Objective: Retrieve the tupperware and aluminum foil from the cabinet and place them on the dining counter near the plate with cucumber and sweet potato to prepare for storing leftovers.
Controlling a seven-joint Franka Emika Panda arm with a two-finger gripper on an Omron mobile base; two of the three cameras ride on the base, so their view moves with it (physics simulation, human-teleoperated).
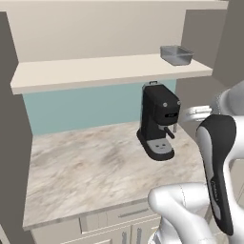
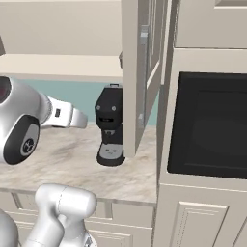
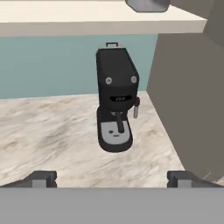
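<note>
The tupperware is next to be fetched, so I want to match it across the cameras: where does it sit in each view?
Left base view: the tupperware stands at the right end of the cabinet shelf, upper right.
Right base view: I cannot make it out; the open door covers that end of the shelf.
Hand view: its bottom shows at the top edge.
Shared landmark: the black coffee machine just below it.

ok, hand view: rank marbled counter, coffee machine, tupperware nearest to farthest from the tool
1. Marbled counter: directly below and ahead of the open tool.
2. Coffee machine: standing on the counter, straight ahead.
3. Tupperware: on the cabinet shelf, above and behind the machine, slightly right.
</note>
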